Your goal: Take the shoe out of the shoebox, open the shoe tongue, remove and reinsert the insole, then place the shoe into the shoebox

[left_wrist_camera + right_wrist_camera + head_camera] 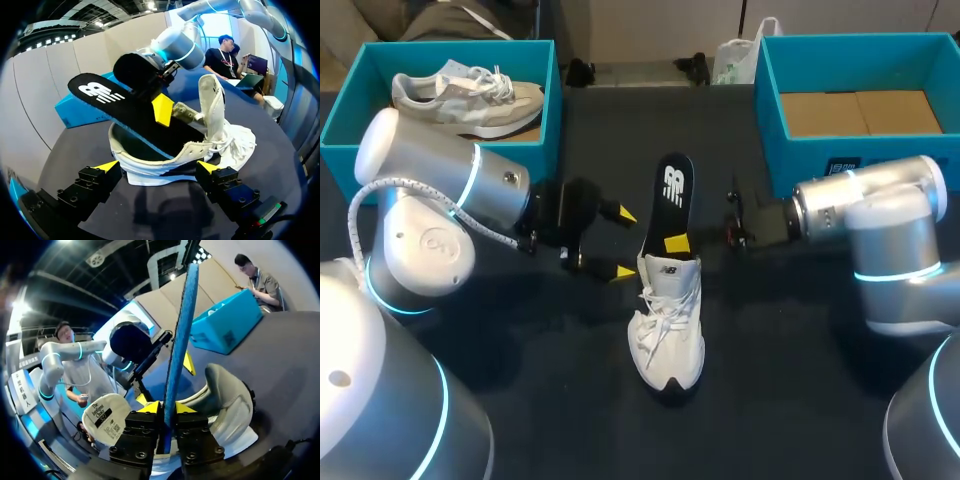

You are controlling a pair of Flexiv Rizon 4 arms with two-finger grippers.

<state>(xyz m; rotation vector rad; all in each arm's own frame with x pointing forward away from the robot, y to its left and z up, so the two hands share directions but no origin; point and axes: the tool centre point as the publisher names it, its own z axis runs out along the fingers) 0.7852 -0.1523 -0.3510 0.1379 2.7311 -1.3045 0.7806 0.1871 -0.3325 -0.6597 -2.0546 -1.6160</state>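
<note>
Holding a light, bendy insole (672, 195) half inside the shoe (670, 330).
Left tool (620, 243) released beside the shoe's heel above the worktop (790, 400); right tool (167, 409) clenched across the insole's flat faces, probably the surest hold.

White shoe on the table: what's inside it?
The black insole has one end down in the shoe, the rest sticking out over the heel, pinched by the right end effector. How far it reaches toward the toe is covered by the upper.

Black matte table (790, 400), evenly lit, faint soft shadows.
</note>
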